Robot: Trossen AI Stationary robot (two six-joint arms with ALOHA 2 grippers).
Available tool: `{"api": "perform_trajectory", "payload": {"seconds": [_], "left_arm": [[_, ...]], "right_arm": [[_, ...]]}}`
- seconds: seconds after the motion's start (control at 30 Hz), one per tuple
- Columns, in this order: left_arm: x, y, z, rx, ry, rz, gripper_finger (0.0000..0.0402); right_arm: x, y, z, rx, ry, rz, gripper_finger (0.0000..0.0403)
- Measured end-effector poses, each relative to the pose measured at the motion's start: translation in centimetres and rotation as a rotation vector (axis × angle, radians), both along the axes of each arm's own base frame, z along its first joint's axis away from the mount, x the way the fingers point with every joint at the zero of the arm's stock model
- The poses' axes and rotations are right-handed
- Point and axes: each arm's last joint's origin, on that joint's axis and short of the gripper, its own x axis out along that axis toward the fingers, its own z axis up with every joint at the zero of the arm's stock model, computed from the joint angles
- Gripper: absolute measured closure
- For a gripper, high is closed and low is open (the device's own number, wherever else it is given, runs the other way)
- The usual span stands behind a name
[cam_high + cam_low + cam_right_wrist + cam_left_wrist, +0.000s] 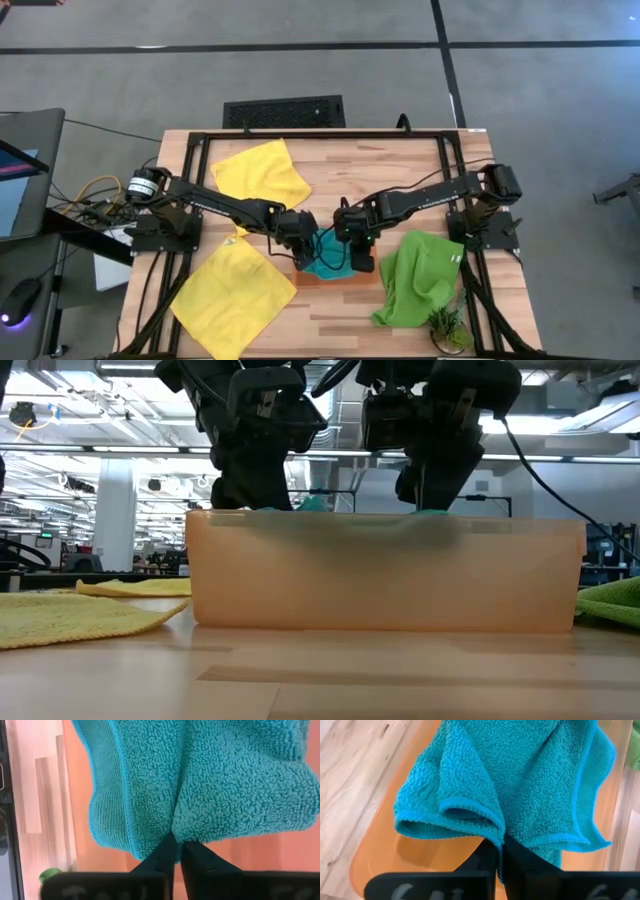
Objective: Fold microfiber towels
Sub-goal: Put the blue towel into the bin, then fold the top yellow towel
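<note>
The teal towel (325, 257) is bunched over the orange tray (340, 277) near the table's middle front. My left gripper (297, 240) is shut on its left part, my right gripper (358, 243) on its right part. The towel fills both wrist views (520, 775) (215, 780). Two yellow towels lie flat on the table: one at far left (262, 172), one at near left (232, 295). The lime green towel (420, 277) lies crumpled at the right. My left gripper pinches a gathered fold of the teal towel's hemmed edge (496, 834) between its two fingers, from above. The cloth spreads slack beyond the fingers over the tray. My right gripper pinches a bunched fold at the towel's edge (172, 832) between its two fingers, from above. The cloth is slack over the tray.
The tray (385, 575) stands at the table's front, its near wall hiding the towel in the low view. A small green plant (447, 325) sits at the near right corner. Black frame rails (320, 135) run along the table's edges.
</note>
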Motion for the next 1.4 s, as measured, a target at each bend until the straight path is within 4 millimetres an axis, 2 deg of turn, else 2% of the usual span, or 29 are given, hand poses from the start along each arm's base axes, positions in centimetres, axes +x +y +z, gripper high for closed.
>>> {"api": "perform_trajectory", "payload": {"seconds": [0.13, 0.3, 0.53, 0.73, 0.87, 1.03, 1.27, 1.4], "left_arm": [[0.0, 0.0, 0.0, 0.005, 0.001, -0.007, 0.0371], [0.0, 0.1, 0.0, 0.025, 0.001, 0.004, 0.0316], [-0.1, 0.2, -0.1, 0.037, 0.011, 0.013, 0.0239], [-0.3, 1.0, 0.2, -0.015, 0.044, 0.008, 0.0214], [-0.9, 1.4, 1.0, -0.008, 0.056, 0.022, 0.0213], [-2.5, 1.7, 3.3, 0.078, 0.033, 0.054, 0.0213], [-6.4, 2.5, 7.4, 0.167, 0.008, 0.196, 0.0213], [-8.9, 3.1, 8.6, 0.193, 0.058, 0.351, 0.0213]], "right_arm": [[0.0, 0.0, 0.0, 0.005, 0.004, 0.003, 0.0328], [0.0, 0.0, 0.0, 0.004, 0.005, 0.003, 0.0293], [-0.2, -0.1, -0.1, -0.003, 0.018, -0.001, 0.0217], [-0.7, -1.1, 0.5, 0.000, 0.063, 0.011, 0.0178], [-1.3, -1.6, 1.8, -0.001, 0.032, 0.009, 0.0173], [-2.6, -1.8, 4.8, -0.017, -0.074, 0.017, 0.0173], [-5.1, -2.3, 8.5, -0.107, -0.182, -0.026, 0.0173], [-6.5, -2.7, 10.2, -0.164, -0.240, -0.060, 0.0173]]}}
